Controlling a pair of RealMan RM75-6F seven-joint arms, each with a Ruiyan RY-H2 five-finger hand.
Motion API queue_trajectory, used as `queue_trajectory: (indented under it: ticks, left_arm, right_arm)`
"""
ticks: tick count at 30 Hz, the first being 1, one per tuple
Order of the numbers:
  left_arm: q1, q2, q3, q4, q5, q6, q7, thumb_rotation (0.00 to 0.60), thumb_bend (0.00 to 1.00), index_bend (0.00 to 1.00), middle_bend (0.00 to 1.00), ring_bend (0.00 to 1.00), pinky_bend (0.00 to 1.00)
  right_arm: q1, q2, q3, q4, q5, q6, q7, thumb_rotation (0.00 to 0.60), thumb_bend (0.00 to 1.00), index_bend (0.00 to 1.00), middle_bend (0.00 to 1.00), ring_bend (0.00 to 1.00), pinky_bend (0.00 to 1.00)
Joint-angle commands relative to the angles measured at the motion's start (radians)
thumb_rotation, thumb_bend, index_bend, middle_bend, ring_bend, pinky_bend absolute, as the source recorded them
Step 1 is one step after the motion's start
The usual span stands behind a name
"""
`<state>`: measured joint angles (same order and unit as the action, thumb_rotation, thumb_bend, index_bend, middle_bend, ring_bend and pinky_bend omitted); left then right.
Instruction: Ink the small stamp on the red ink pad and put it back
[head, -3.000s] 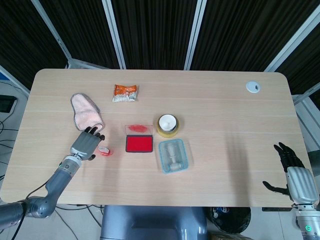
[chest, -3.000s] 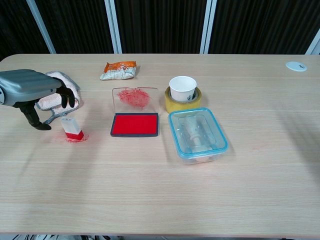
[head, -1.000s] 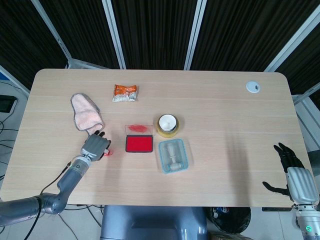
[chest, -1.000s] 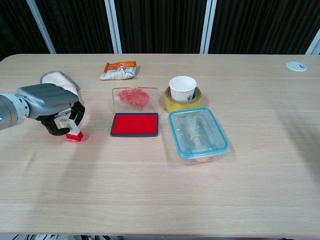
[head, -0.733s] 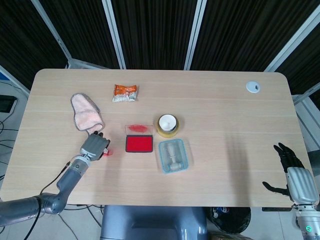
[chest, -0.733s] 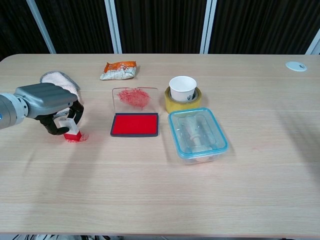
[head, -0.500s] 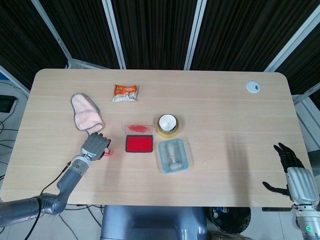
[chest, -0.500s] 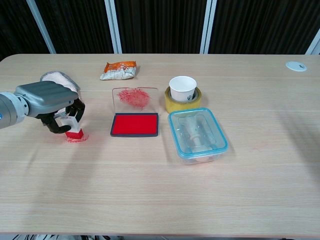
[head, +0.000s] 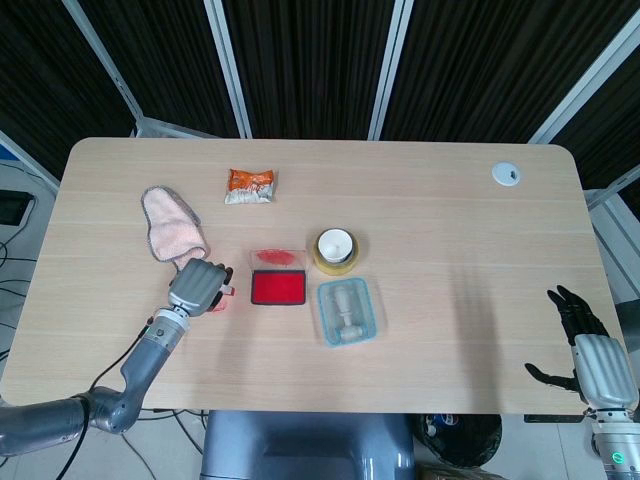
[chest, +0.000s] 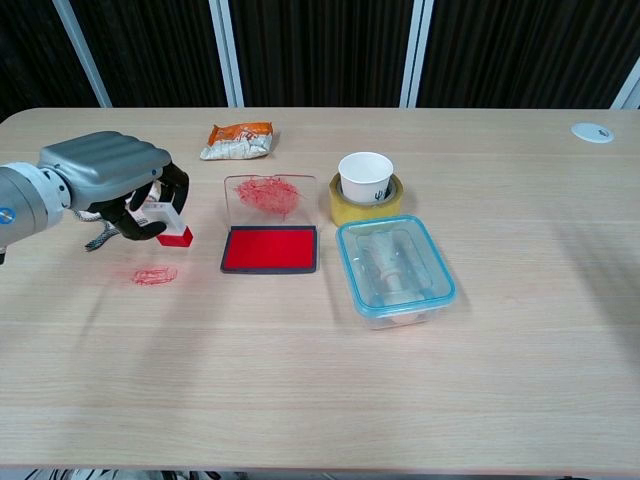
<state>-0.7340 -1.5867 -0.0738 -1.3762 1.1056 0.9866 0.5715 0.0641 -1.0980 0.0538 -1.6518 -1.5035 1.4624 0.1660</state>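
Stamp location: I have the small stamp off the table in my left hand, left of the red ink pad and not yet over it; a red smudge marks the wood below and nearer the camera.
Left fingers: curled around the stamp's pale upper body, clamped on it; the red base pokes out below the fingers in the chest view.
Right hand: low at the table's right edge in the head view, fingers apart, holding nothing.
Handling: I judge the stamp light and rigid, its plastic sides a bit slick. Best held on the upper body, as now, keeping the inked base free and level.
Pad: flat and shallow, probably slides if I press off-centre; its clear lid lies just behind it, smeared red.
Hidden: the stamp's face points down, so I cannot tell how much ink it carries. In the head view my hand covers nearly all of the stamp. How the thumb sits, I cannot tell.
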Motion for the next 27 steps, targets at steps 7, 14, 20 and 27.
queue_trajectory:
  ticks: [7, 14, 20, 27]
  left_arm:
    - [-0.022, -0.078, -0.075, -0.017, -0.116, 0.023, 0.07, 0.6, 0.58, 0.73, 0.74, 0.57, 0.63]
    - [-0.094, -0.142, -0.142, -0.034, -0.293, 0.041, 0.25, 0.6, 0.58, 0.73, 0.74, 0.57, 0.63]
    - [-0.14, -0.174, -0.161, -0.04, -0.394, 0.066, 0.353, 0.6, 0.58, 0.73, 0.74, 0.58, 0.63]
    - [-0.182, -0.203, -0.168, -0.028, -0.47, 0.083, 0.423, 0.6, 0.58, 0.73, 0.74, 0.58, 0.63]
  right_arm:
    - [0.001, 0.001, -0.002, -0.003, 0.002, -0.006, 0.006, 0.6, 0.11, 0.0, 0.0, 0.0, 0.18]
    - [0.002, 0.006, -0.001, -0.008, 0.007, -0.012, 0.015, 0.6, 0.11, 0.0, 0.0, 0.0, 0.18]
    - [0.003, 0.009, -0.001, -0.01, 0.009, -0.016, 0.024, 0.6, 0.11, 0.0, 0.0, 0.0, 0.18]
    - [0.004, 0.011, -0.002, -0.011, 0.008, -0.019, 0.031, 0.6, 0.11, 0.0, 0.0, 0.0, 0.18]
